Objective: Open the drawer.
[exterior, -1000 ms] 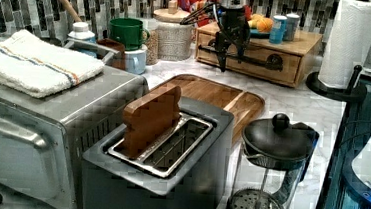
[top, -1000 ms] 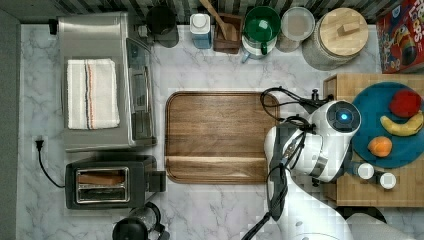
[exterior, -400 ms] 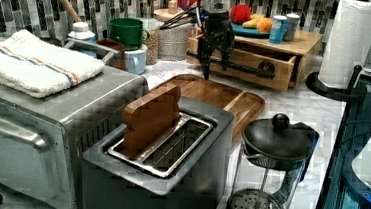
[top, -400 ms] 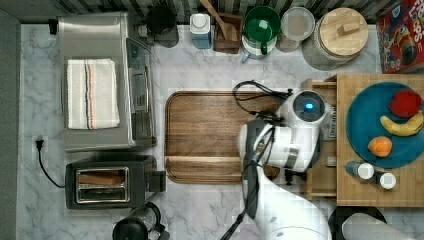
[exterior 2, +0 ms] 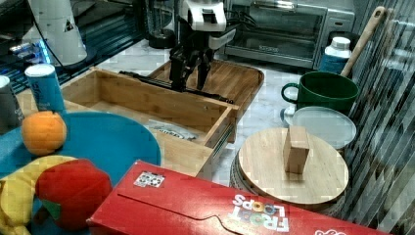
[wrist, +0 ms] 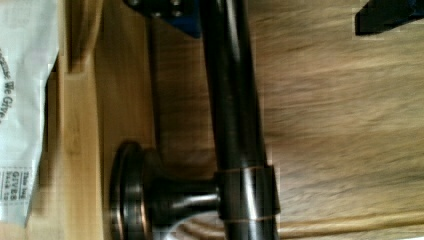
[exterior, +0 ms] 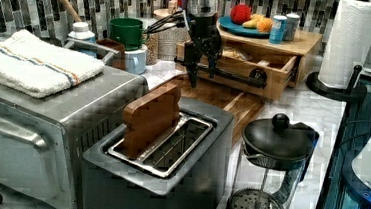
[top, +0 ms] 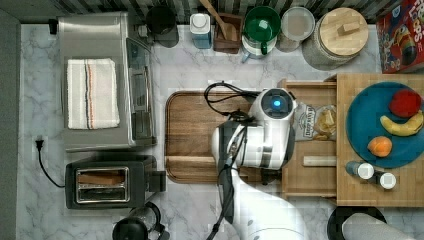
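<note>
The light-wood drawer (top: 310,175) (exterior: 257,65) (exterior 2: 147,98) stands pulled out from under the butcher-block top, toward the brown cutting board (top: 200,135). A printed bag (top: 317,122) (wrist: 20,100) lies inside it. The drawer's long black bar handle (exterior: 236,76) (exterior 2: 147,78) (wrist: 235,100) runs across the front. My gripper (exterior: 201,70) (exterior 2: 188,83) (wrist: 275,15) points down over the handle, open. One finger (wrist: 165,12) sits between the bar and the drawer front, the other (wrist: 387,15) on the outer side, well off the bar.
A blue plate (top: 360,125) with fruit and small shakers sits on the top above the drawer. Mug (top: 261,25), lidded jar (top: 342,35) and cereal box (exterior 2: 205,205) line the back. Toaster oven (top: 100,80), toaster (top: 110,180), French press (exterior: 268,176) and paper towel roll (exterior: 349,42) stand around.
The arm has moved toward the top view's left with the handle between its fingers, and the drawer has slid out from shut to wide open, baring the bag inside.
</note>
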`<move>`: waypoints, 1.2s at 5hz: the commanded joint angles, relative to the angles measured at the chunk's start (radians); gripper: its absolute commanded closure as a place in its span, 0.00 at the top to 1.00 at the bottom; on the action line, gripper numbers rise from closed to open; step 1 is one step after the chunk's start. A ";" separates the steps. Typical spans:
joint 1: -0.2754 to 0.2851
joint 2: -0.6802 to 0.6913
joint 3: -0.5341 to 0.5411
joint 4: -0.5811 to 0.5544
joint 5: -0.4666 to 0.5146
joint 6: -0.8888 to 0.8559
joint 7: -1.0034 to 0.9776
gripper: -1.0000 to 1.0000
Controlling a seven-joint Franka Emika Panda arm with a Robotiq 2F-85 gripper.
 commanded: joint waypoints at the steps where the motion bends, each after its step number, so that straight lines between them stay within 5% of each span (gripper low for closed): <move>1: 0.125 -0.085 0.110 0.021 0.077 -0.092 0.199 1.00; 6: 0.114 -0.107 0.151 -0.018 0.134 0.035 0.231 1.00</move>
